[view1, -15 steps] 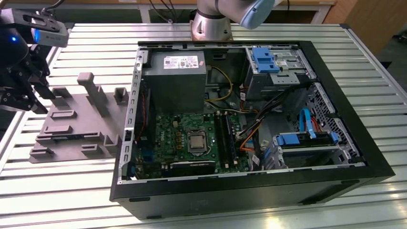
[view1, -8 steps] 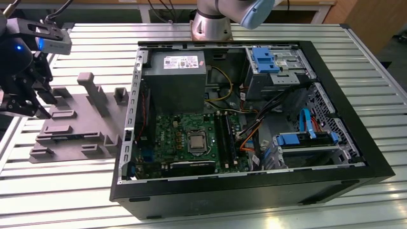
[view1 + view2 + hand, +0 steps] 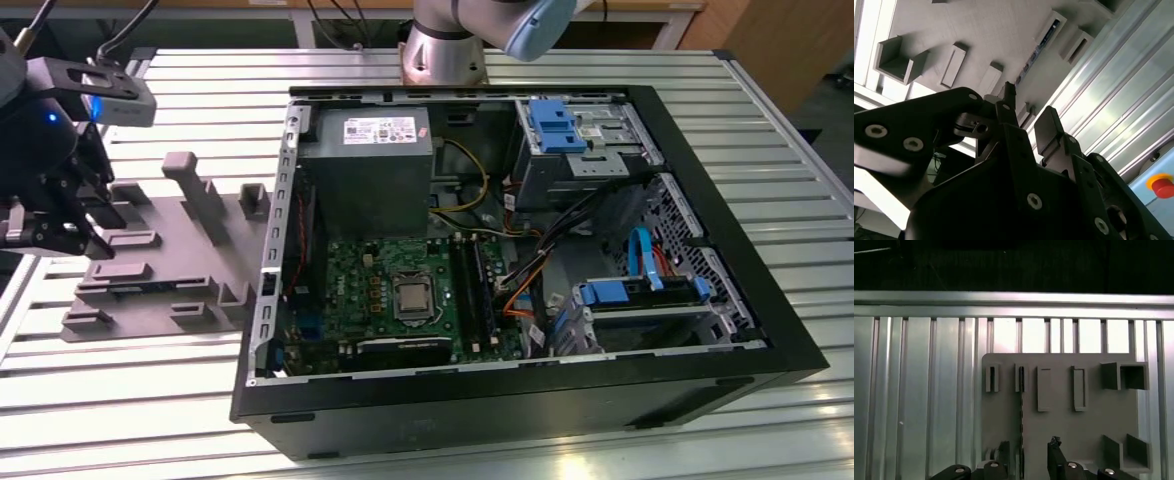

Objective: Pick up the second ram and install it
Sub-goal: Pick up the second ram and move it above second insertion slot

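Observation:
The second ram [image 3: 1021, 412] stands on its edge in a slot of the grey plastic holder [image 3: 1059, 435]; it shows as a thin dark strip in both wrist views [image 3: 1035, 52]. My gripper [image 3: 1029, 452] hangs open above the holder, one finger [image 3: 1054, 446] on each side of the strip's line and apart from it. In the exterior view the gripper [image 3: 60, 238] is at the far left, over the holder's [image 3: 160, 265] left end. The green motherboard [image 3: 400, 290] with its long black slots [image 3: 469, 290] lies inside the open computer case [image 3: 534, 240].
The holder's upright posts [image 3: 198, 185] rise just to the exterior view's right of the gripper. The case's silver-grey side wall [image 3: 274, 250] stands between holder and motherboard. Cables, a power supply [image 3: 367, 160] and blue drive bays [image 3: 641, 295] crowd the case. The table is ribbed aluminium [image 3: 134, 390].

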Robot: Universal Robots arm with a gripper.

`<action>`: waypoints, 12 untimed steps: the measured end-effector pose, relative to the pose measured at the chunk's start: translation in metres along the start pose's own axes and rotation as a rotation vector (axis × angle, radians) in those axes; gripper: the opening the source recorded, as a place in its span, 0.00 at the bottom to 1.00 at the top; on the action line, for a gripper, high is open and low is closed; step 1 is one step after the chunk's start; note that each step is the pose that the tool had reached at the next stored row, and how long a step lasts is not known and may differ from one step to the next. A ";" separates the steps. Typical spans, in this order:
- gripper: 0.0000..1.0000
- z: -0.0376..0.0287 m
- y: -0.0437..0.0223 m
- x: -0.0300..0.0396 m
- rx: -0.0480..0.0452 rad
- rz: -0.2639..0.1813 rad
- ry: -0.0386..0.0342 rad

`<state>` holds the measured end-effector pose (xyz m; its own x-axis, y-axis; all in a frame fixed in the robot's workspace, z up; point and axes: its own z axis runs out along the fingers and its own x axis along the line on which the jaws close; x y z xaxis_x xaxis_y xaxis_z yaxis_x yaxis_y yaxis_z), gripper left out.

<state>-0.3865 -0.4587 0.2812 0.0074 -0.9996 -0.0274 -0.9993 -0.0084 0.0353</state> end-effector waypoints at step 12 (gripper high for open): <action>0.43 0.0066 0.0006 0.0002 -0.0007 -0.023 0.0009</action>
<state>-0.3873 -0.4587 0.2746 0.0303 -0.9992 -0.0274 -0.9989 -0.0313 0.0354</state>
